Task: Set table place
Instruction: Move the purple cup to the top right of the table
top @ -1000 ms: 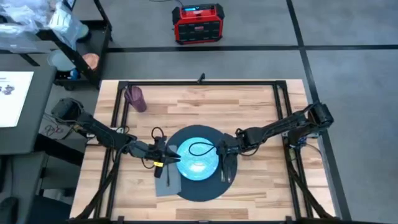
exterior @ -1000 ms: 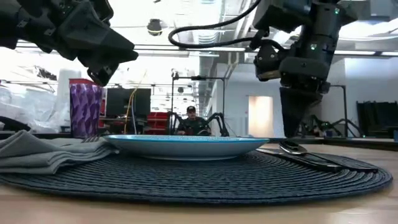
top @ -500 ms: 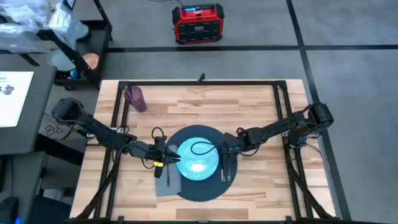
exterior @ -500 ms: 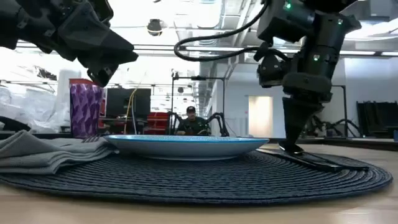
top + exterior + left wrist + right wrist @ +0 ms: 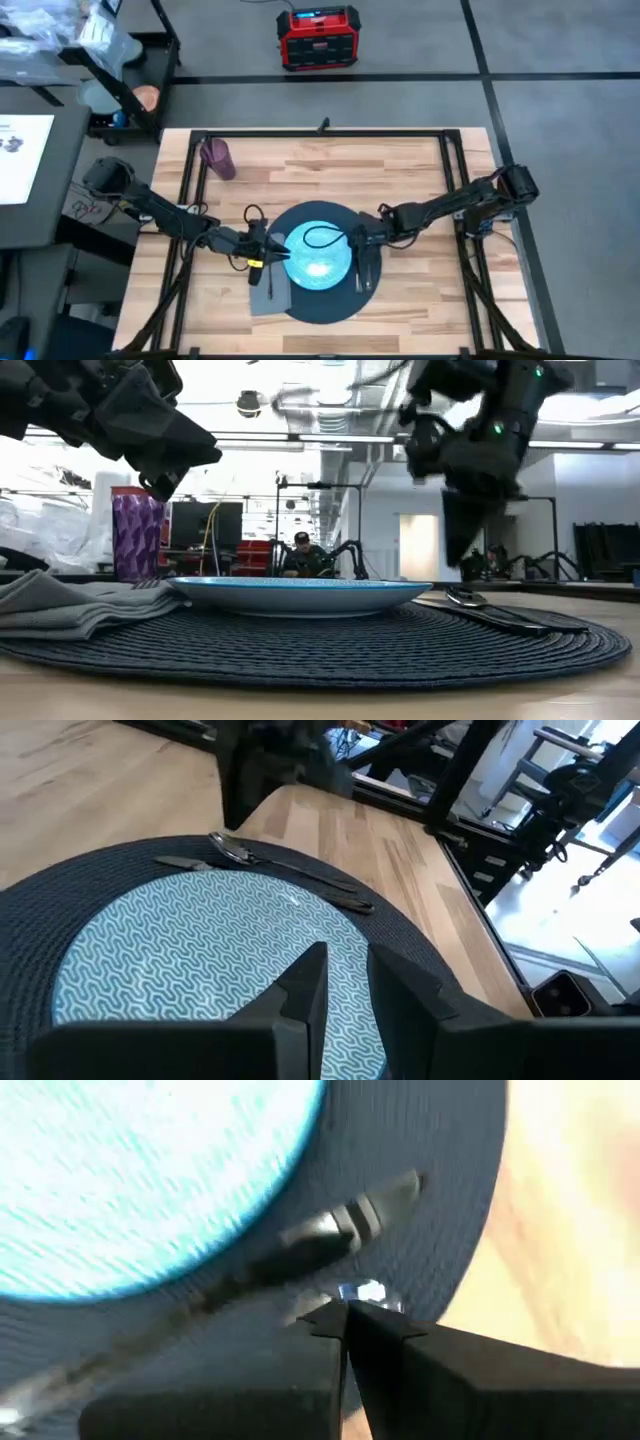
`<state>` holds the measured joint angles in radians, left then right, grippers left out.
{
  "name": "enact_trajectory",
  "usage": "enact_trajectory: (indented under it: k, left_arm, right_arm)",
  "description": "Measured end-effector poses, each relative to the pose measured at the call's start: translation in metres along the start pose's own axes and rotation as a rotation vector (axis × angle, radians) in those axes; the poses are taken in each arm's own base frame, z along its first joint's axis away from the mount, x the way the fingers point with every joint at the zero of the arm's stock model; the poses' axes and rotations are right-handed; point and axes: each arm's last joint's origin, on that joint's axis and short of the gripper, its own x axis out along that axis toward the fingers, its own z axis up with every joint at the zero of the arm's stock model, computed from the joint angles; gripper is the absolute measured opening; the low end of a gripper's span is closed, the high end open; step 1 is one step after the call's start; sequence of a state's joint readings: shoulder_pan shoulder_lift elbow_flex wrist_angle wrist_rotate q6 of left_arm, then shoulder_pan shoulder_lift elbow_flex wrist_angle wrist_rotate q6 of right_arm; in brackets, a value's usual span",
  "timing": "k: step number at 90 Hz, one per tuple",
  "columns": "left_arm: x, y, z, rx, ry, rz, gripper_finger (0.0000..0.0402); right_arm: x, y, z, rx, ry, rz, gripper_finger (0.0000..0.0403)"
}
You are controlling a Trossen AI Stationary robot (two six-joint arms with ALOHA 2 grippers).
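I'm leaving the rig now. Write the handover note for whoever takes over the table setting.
Left gripper: open, empty, hovers over the light blue round plate's left edge.
Right gripper: shut, empty, above the metal spoon and knife.
Done: the plate sits centred on the round dark woven mat on the light wood table, with the grey cloth napkin on its left and the spoon and knife on its right.
Left: probably the purple cup, standing off the mat at the far left corner.

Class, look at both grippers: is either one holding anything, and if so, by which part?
Neither holds anything. The right gripper is shut and empty above the spoon and knife. The left gripper hovers open over the plate.
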<state>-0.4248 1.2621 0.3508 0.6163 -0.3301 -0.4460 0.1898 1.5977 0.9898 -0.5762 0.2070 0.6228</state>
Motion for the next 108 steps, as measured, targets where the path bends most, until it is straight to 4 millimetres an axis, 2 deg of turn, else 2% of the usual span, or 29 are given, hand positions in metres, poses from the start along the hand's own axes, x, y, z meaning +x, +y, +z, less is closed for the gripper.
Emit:
enact_trajectory:
  k: [11, 21, 35, 47, 58, 69, 81, 88, 101, 108]
  left_arm:
    - [-0.001, 0.001, 0.0, 0.012, 0.01, 0.009, 0.0056]
    - [-0.008, 0.004, 0.002, 0.029, 0.04, 0.031, 0.0056]
    - [-0.028, 0.018, 0.014, 0.009, 0.076, 0.11, 0.0056]
    - [-0.054, 0.037, 0.027, -0.012, 0.069, 0.225, 0.0056]
    - [-0.083, 0.054, 0.038, -0.048, 0.038, 0.346, 0.0056]
    - [-0.113, 0.063, 0.058, -0.117, 0.004, 0.463, 0.0056]
    - [-0.14, 0.065, 0.082, -0.112, 0.0, 0.601, 0.0056]
    - [-0.151, 0.064, 0.094, -0.102, 0.038, 0.661, 0.0056]
    - [-0.161, 0.06, 0.119, -0.077, 0.147, 0.75, 0.0056]
    - [-0.162, 0.057, 0.132, -0.04, 0.212, 0.771, 0.0056]
  right_arm:
    - [-0.025, -0.001, 0.011, 0.012, -0.093, 0.061, 0.0]
    - [-0.034, -0.007, 0.024, -0.036, -0.15, 0.161, 0.0]
    - [-0.019, -0.026, 0.047, -0.039, -0.158, 0.307, 0.0]
    - [-0.006, -0.045, 0.062, 0.003, -0.173, 0.274, 0.0]
    - [-0.003, -0.057, 0.07, -0.02, -0.189, 0.247, 0.0]
    - [-0.004, -0.07, 0.074, -0.011, -0.203, 0.189, 0.0]
    - [-0.001, -0.087, 0.073, 0.031, -0.208, 0.114, 0.0]
    - [0.006, -0.094, 0.064, 0.054, -0.174, 0.097, 0.0]
    - [0.017, -0.094, 0.042, 0.111, -0.137, 0.102, 0.0]
    - [0.021, -0.09, 0.031, 0.144, -0.18, 0.107, 0.0]
